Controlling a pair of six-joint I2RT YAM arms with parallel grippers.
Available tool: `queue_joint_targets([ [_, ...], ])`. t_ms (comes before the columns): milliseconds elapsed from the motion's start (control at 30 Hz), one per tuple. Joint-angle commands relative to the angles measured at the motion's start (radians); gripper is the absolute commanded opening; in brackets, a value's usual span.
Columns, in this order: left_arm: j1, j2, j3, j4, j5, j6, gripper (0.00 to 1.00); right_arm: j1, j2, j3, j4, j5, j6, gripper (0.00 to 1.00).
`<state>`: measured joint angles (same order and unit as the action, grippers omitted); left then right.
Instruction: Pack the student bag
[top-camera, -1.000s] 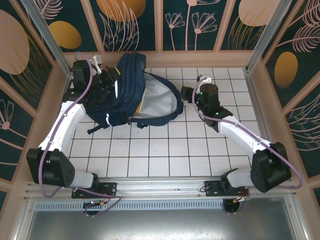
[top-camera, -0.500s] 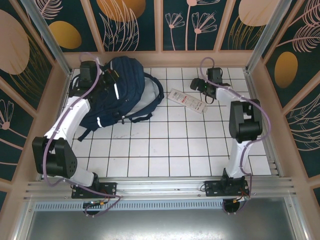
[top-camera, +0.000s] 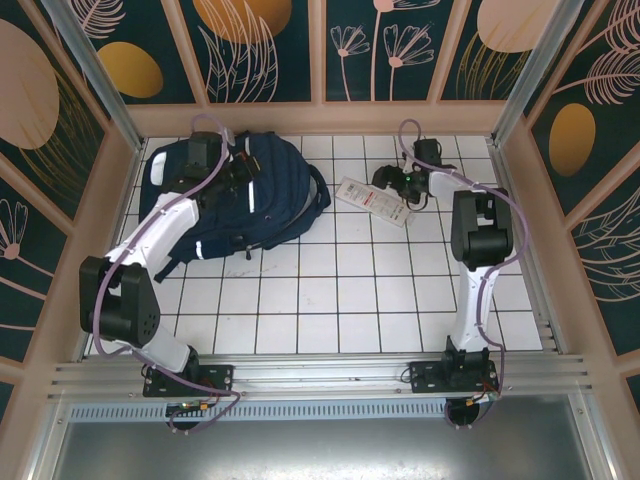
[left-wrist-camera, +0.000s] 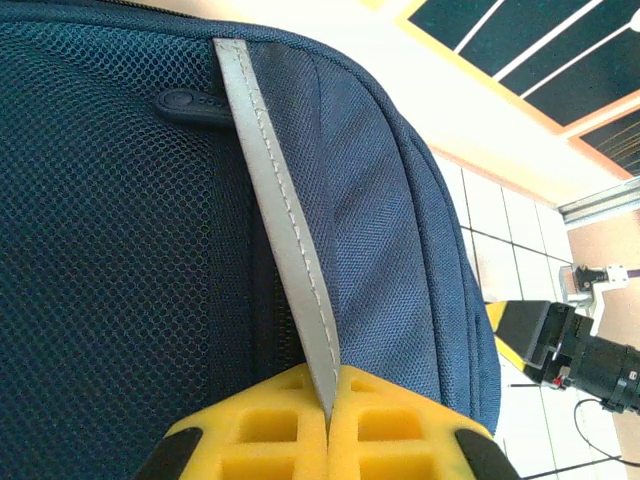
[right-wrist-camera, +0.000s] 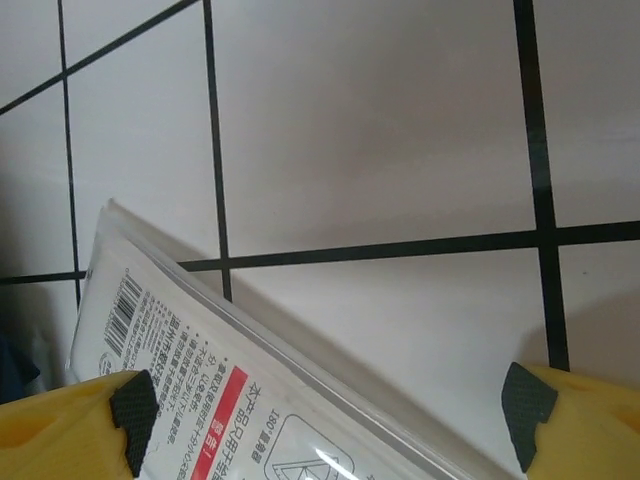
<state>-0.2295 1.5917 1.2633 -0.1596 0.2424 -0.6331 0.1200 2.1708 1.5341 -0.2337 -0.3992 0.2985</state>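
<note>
Bag (top-camera: 275, 195) at the far-left corner of the table (top-camera: 350, 290); packet (top-camera: 373, 201) to its right, apart from it.

The navy bag lies on the white tiles with one strap loop turned toward the packet. The left gripper (top-camera: 243, 172) rests on the bag's upper face. In the left wrist view its yellow jaws are pressed together, pinching the grey reflective stripe (left-wrist-camera: 280, 210) where it runs down the fabric. The right gripper (top-camera: 393, 186) sits low at the packet's right end. In the right wrist view its jaws are spread wide, with the printed white packet lying between them on the tiles. Whether either finger touches the packet cannot be told from this angle.
</note>
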Motion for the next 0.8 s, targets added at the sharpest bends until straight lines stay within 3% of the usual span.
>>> queue_joint_targets([
  [0, -0.002, 0.015, -0.017, 0.038, 0.02, -0.01, 0.0, 0.062, -0.021, -0.078, -0.038, -0.125, 0.017, 0.9],
  [333, -0.002, 0.035, -0.057, 0.072, 0.072, -0.042, 0.0, 0.135, -0.216, -0.341, 0.152, -0.307, 0.157, 0.9],
  [500, -0.006, 0.039, -0.068, 0.083, 0.078, -0.05, 0.0, 0.129, -0.262, -0.358, 0.135, -0.253, 0.182, 0.9],
  [633, -0.011, 0.048, -0.074, 0.079, 0.077, -0.05, 0.0, 0.078, -0.259, -0.374, 0.16, -0.195, 0.292, 0.88],
  [767, -0.016, 0.063, -0.07, 0.073, 0.085, -0.045, 0.0, 0.076, -0.177, -0.28, 0.118, -0.273, 0.298, 0.84],
])
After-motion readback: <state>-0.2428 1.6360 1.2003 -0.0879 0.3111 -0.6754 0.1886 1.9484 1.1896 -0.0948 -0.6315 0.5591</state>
